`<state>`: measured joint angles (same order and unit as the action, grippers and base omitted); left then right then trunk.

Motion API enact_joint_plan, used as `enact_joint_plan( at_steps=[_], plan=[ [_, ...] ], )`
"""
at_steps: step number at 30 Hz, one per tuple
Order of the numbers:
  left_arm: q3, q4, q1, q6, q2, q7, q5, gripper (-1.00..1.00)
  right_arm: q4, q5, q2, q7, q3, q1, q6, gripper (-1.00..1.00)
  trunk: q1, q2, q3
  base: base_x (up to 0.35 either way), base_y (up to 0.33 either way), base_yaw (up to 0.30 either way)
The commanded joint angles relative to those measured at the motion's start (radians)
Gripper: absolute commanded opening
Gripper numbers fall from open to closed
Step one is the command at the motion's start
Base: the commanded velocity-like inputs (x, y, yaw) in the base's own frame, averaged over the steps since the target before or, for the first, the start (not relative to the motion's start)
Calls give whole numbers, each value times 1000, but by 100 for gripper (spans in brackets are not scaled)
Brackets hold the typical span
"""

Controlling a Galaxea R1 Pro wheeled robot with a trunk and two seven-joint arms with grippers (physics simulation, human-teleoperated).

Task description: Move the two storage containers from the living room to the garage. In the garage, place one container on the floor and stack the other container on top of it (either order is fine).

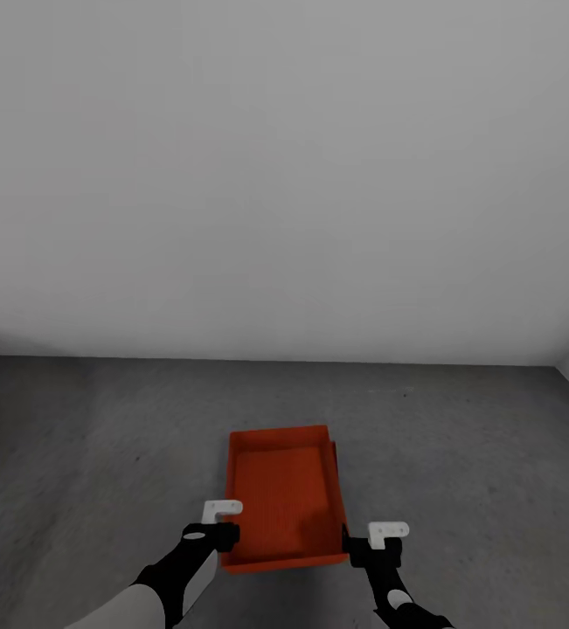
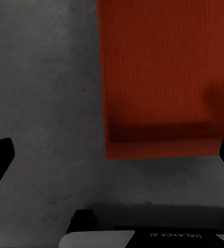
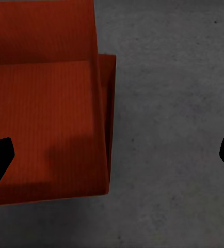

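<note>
You are in the garage, facing a plain white wall (image 1: 284,175). On the rough dark grey concrete floor (image 1: 100,437) sit two orange-red, open-topped, ribbed storage containers (image 1: 280,502), one nested in the other with the lower rim (image 3: 110,119) jutting out on one side, so the stack looks made. Your left gripper (image 1: 221,515) and right gripper (image 1: 387,535) hang beside its near corners, both spread wide, holding nothing.

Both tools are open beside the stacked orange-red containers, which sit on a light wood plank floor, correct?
Not quite. The floor is rough dark grey concrete, as the head view shows. The rest holds: the left tool and right tool are open on either side of the stacked containers.
</note>
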<state>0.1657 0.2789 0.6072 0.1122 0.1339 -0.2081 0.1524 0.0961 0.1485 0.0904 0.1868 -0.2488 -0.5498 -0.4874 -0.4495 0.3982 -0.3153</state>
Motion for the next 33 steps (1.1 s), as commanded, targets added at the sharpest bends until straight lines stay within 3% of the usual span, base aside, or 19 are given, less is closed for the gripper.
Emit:
enact_joint_plan(
  at_steps=[1, 33],
  plan=[
    [9, 4, 0, 6, -1, -5, 10, 100, -1, 10, 0, 3, -9, -1, -3, 100, -1, 2, -2, -28, 0, 0],
    [8, 3, 0, 9, 9, -10, 13, 100, -1, 13, 1, 3, -9, -1, -3, 100, -1, 2, -2, -321, 35, 0]
  ],
)
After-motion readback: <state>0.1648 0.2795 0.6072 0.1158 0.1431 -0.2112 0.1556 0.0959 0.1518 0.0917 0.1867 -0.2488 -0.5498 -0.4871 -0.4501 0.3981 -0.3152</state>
